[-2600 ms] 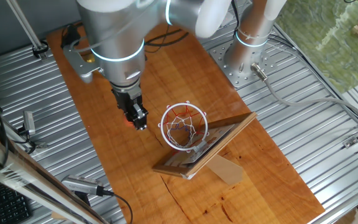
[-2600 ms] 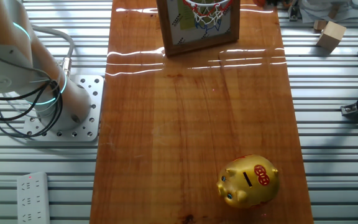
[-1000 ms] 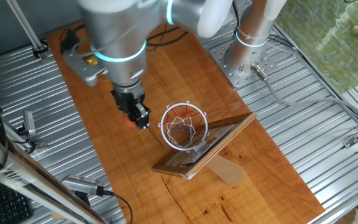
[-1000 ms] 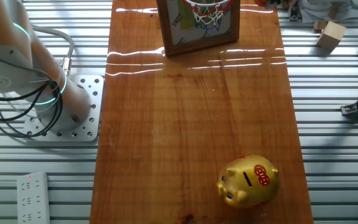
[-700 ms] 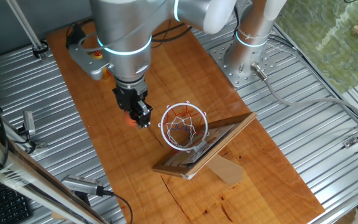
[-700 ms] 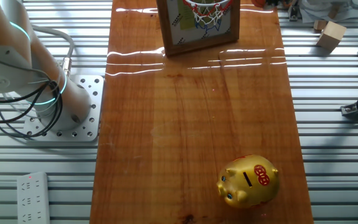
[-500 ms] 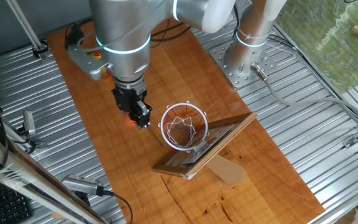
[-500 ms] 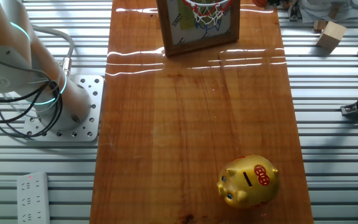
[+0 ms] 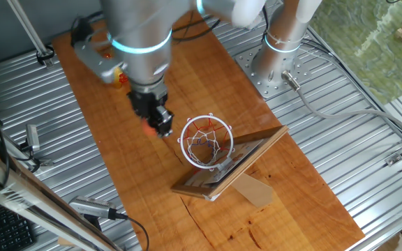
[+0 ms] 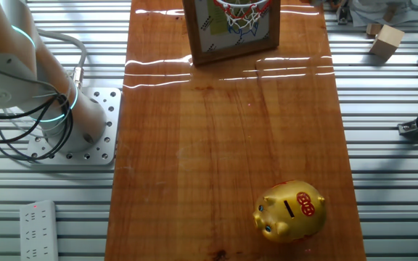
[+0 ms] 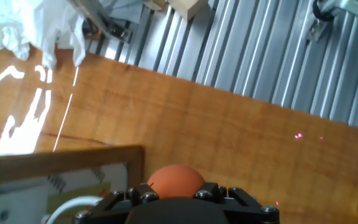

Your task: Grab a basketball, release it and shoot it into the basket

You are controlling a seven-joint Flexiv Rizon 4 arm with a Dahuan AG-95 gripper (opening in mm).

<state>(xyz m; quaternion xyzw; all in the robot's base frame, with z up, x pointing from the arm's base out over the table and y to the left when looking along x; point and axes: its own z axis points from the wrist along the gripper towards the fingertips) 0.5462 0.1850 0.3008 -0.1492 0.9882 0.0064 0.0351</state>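
Observation:
My gripper point(image 9: 160, 125) is shut on the small orange basketball point(image 9: 149, 128), holding it above the wooden board just left of the basket. In the hand view the basketball point(image 11: 176, 178) sits between the black fingers point(image 11: 129, 198) of the gripper point(image 11: 178, 190). The basket point(image 9: 206, 141) has a white ring and net on a wooden-framed backboard point(image 9: 237, 162) that leans back on a brown stand. It shows at the far end in the other fixed view point(image 10: 232, 20). The backboard's frame point(image 11: 61, 163) is at the lower left of the hand view.
A gold and red piggy bank point(image 10: 290, 211) stands at the near end of the wooden board point(image 10: 223, 138). The arm's base point(image 10: 78, 130) is bolted at the left. A wooden block point(image 10: 387, 40) lies on the ribbed metal table. White cloth point(image 11: 17, 25) is at the upper left.
The arm has hardly moved and still holds the basketball. The basket and piggy bank have not moved.

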